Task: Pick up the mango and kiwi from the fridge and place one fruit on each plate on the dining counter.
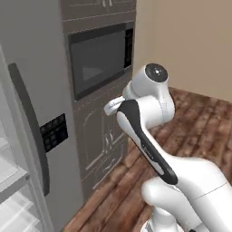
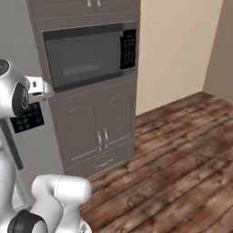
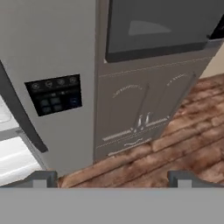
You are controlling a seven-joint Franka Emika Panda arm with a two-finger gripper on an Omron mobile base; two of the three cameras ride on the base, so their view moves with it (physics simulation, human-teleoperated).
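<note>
Two dark fingertips of the claw stand wide apart with nothing between them, aimed at the fridge door and the cupboard under the microwave. White shelves show at the fridge's open left side, likely left ajar for reaching in. Neither fruit can be made out.

Grey fridge (dark handle), dark microwave, brown plank floor.
</note>
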